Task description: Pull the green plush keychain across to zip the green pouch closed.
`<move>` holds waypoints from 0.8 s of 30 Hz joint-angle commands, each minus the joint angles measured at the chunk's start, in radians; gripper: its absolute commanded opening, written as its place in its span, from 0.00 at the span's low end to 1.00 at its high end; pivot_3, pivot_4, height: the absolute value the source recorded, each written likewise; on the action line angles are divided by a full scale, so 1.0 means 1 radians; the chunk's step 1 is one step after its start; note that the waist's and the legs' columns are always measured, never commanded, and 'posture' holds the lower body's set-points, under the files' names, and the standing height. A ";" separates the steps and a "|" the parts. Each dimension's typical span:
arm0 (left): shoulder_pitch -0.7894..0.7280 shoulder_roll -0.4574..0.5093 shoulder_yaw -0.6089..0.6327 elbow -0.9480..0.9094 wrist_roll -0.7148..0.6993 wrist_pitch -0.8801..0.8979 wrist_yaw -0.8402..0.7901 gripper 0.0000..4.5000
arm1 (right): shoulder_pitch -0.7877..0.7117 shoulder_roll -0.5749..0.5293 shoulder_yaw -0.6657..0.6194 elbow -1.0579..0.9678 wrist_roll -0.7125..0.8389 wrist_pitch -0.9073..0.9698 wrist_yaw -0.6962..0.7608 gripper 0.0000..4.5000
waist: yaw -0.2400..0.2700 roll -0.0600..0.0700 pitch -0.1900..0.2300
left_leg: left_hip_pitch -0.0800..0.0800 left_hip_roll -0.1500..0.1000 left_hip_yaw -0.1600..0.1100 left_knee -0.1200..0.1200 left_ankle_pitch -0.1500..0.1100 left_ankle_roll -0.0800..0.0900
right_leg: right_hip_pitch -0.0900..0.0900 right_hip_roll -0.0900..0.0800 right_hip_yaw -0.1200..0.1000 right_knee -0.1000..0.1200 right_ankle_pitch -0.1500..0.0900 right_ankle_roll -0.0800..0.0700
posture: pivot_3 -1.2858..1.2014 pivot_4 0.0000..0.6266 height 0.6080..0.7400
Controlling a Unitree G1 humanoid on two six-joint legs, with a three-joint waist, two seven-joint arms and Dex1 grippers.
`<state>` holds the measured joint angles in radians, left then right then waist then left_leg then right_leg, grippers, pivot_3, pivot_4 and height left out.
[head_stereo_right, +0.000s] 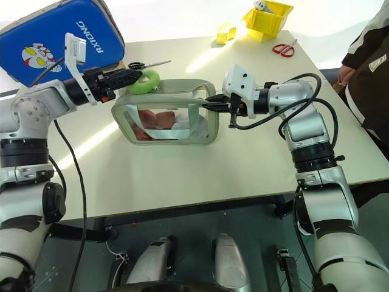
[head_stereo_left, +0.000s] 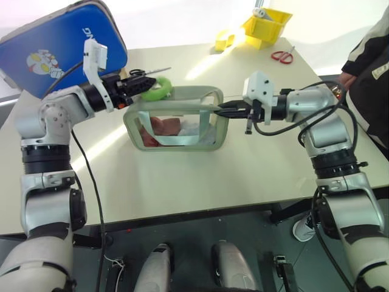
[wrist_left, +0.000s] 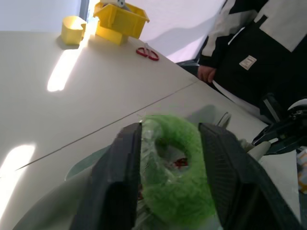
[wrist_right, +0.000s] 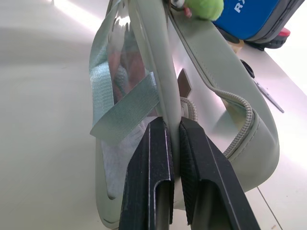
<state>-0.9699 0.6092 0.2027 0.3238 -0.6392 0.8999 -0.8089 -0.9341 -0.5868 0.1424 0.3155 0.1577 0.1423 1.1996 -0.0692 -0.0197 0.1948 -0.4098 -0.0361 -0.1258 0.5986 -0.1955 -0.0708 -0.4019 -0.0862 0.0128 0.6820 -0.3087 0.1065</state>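
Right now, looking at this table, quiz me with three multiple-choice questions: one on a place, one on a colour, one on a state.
1. Where is the green plush keychain?
A. between the left claw's fingers
B. in the yellow bin
C. on the floor

2. What colour are the handles of the scissors near the yellow bin?
A. black
B. blue
C. red

3. What is the right claw doing?
A. hanging open
B. pinching the green pouch's rim
C. holding scissors

Answers: 1 A, the fingers flank it. 2 C, red loops. 3 B, both fingers clamp the green pouch.
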 commanded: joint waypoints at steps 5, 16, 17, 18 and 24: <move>-0.031 0.039 0.022 -0.036 -0.015 -0.001 -0.050 1.00 | -0.011 0.005 -0.006 -0.040 0.003 -0.016 -0.008 0.00 | -0.001 0.000 0.000 | 0.000 0.000 0.000 0.000 0.000 0.000 | 0.000 0.000 0.000 0.000 0.000 0.000 | 0.52 0.24 1.00; 0.169 0.257 0.075 -0.209 0.013 -0.062 -0.119 1.00 | 0.000 -0.002 -0.010 -0.059 0.010 -0.010 -0.004 0.00 | -0.004 0.000 0.000 | 0.001 0.000 0.003 -0.002 0.000 0.000 | -0.002 0.000 0.003 0.000 0.000 0.000 | 0.52 0.24 1.00; 0.204 0.285 0.076 -0.223 0.012 -0.066 -0.142 1.00 | 0.000 -0.002 -0.010 -0.059 0.012 -0.009 -0.003 0.00 | -0.002 0.000 0.000 | 0.001 0.000 0.003 -0.002 0.000 0.000 | -0.002 0.000 0.003 0.000 0.000 0.000 | 0.52 0.24 1.00; 0.237 0.307 0.075 -0.233 0.014 -0.078 -0.164 1.00 | 0.000 -0.002 -0.010 -0.059 0.013 -0.008 -0.003 0.00 | 0.000 0.000 0.000 | 0.001 0.001 0.003 -0.002 0.000 0.000 | -0.002 0.000 0.003 0.000 0.000 0.000 | 0.52 0.24 1.00; 0.311 0.324 0.043 -0.223 0.063 -0.188 -0.215 1.00 | -0.009 0.004 -0.006 -0.050 0.013 -0.007 0.001 0.00 | 0.010 0.000 0.000 | 0.001 0.001 0.003 -0.001 0.000 0.000 | -0.001 0.000 0.003 0.000 0.000 0.000 | 0.52 0.24 1.00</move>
<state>-0.6528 0.9282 0.2451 0.1179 -0.5903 0.7501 -1.0124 -0.9211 -0.5867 0.1434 0.2923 0.1599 0.1418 1.1964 -0.0594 -0.0195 0.1948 -0.4091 -0.0356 -0.1226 0.5974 -0.1956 -0.0707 -0.4029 -0.0861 0.0161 0.6821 -0.3085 0.1063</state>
